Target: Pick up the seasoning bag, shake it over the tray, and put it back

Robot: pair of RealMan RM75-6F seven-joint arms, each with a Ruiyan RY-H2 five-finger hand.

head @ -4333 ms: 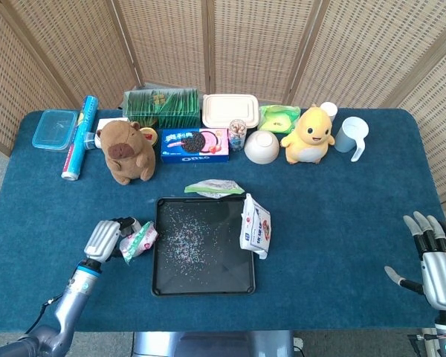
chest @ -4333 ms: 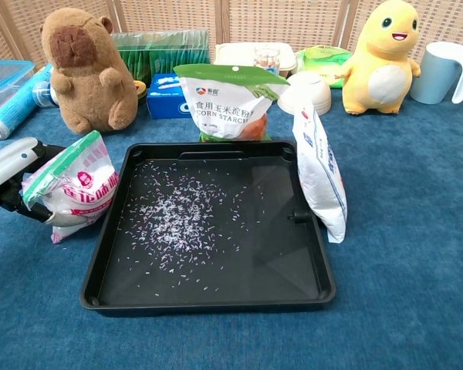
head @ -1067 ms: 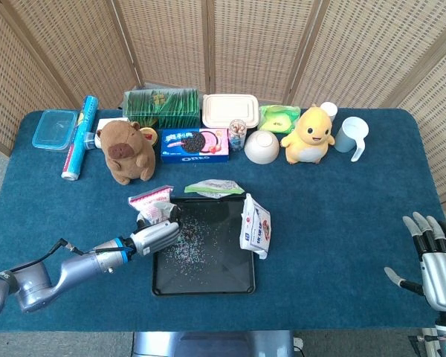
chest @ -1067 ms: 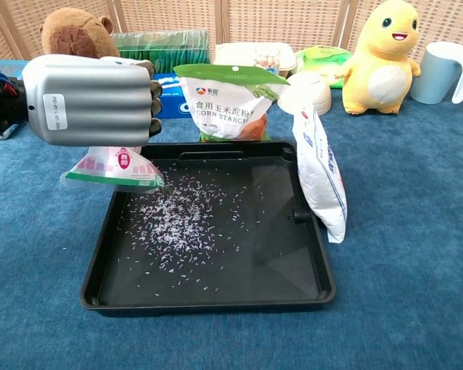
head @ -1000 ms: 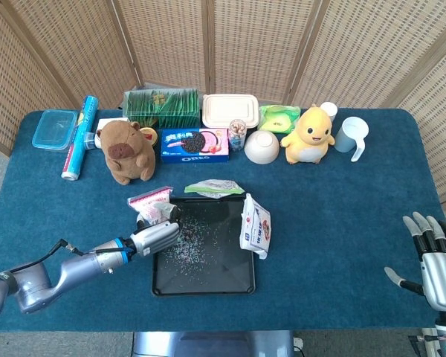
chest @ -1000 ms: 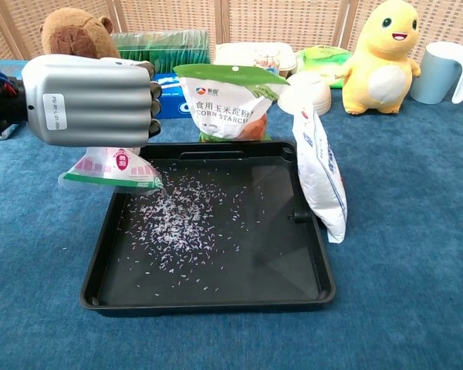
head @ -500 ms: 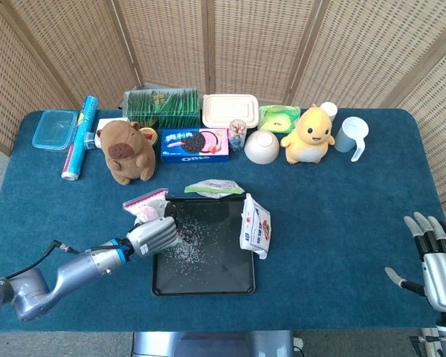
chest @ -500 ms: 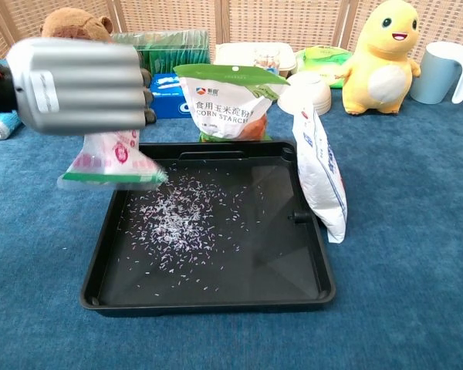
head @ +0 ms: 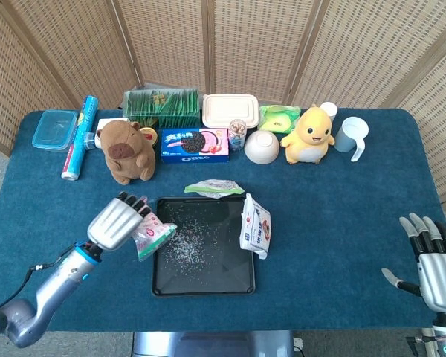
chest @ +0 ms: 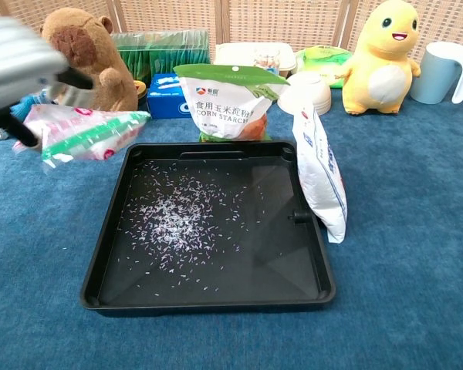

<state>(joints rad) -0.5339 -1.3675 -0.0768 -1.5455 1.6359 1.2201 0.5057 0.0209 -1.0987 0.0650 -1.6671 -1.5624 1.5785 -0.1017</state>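
Black and sprinkled with pale grains, the tray (head: pixel 205 281) tells you the shaking has already done its work. Your left hand (head: pixel 117 221) grasps the seasoning bag (chest: pixel 81 131), tipped nearly level in the air over the tray's left rim (chest: pixel 113 210), so any last grains would fall inside. Setting it down on the blue cloth left of the tray looks like the remaining step. Your right hand (head: pixel 433 260) waits at the near right, fingers spread, holding nothing.
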